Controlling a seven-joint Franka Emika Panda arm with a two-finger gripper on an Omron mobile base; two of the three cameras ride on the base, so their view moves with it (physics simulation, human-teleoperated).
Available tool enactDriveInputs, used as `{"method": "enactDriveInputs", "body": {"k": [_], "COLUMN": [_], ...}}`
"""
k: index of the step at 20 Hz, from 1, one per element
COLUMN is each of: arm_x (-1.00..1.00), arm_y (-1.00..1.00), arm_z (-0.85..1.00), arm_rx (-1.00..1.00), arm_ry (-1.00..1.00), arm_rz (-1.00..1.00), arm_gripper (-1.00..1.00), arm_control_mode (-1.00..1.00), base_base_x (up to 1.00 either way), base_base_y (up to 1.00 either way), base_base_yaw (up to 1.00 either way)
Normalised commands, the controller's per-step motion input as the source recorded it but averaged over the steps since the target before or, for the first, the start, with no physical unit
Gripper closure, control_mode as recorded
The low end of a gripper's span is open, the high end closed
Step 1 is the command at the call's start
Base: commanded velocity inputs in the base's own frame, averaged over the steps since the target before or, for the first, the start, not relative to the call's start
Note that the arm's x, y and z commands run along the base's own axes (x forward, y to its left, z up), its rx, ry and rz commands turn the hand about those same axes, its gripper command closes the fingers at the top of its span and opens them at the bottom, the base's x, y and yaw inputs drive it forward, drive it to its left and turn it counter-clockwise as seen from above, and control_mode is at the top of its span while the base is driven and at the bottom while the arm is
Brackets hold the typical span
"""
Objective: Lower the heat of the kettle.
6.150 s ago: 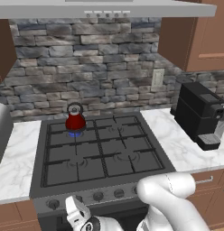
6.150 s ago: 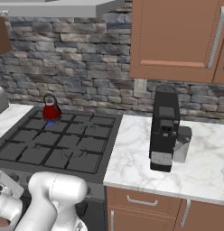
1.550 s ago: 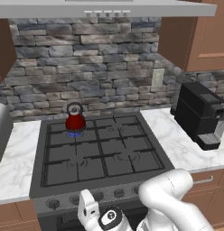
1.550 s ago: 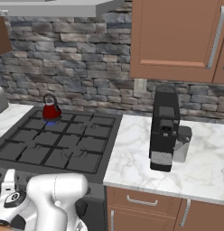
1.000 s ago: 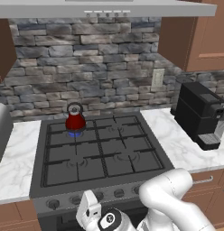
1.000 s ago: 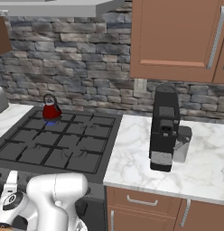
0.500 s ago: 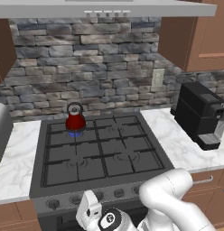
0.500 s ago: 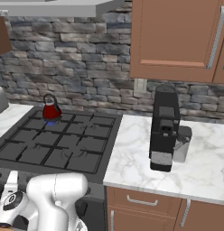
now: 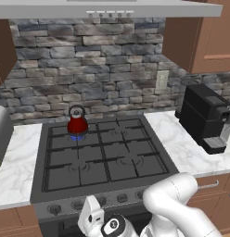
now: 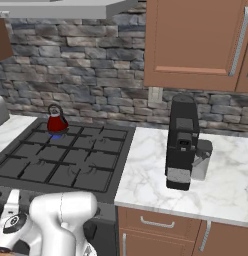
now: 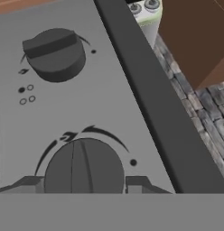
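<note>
Fingers (image 11: 84, 184) clenched on a round grey stove knob (image 11: 83, 166), one tip either side of it. Second knob (image 11: 55, 53) sits beyond them on the same panel. Kettle (image 9: 77, 124) rests far past the fingers, on the stove's (image 9: 61, 178) back-left burner.
</note>
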Motion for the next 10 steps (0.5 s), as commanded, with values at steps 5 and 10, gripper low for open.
{"method": "enactDriveInputs", "body": {"k": [5,10], "arm_x": [-0.08,-0.05], "arm_y": [0.00,0.00], "arm_z": [0.00,0.00], "arm_rx": [0.99,0.95], "arm_ry": [0.06,0.10], "arm_rz": [0.00,-0.08], "arm_gripper": [1.00,1.00], "arm_control_mode": [-1.00,-1.00], "base_base_x": [0.00,0.00], "base_base_y": [0.00,0.00], "base_base_yaw": [0.00,0.00]}}
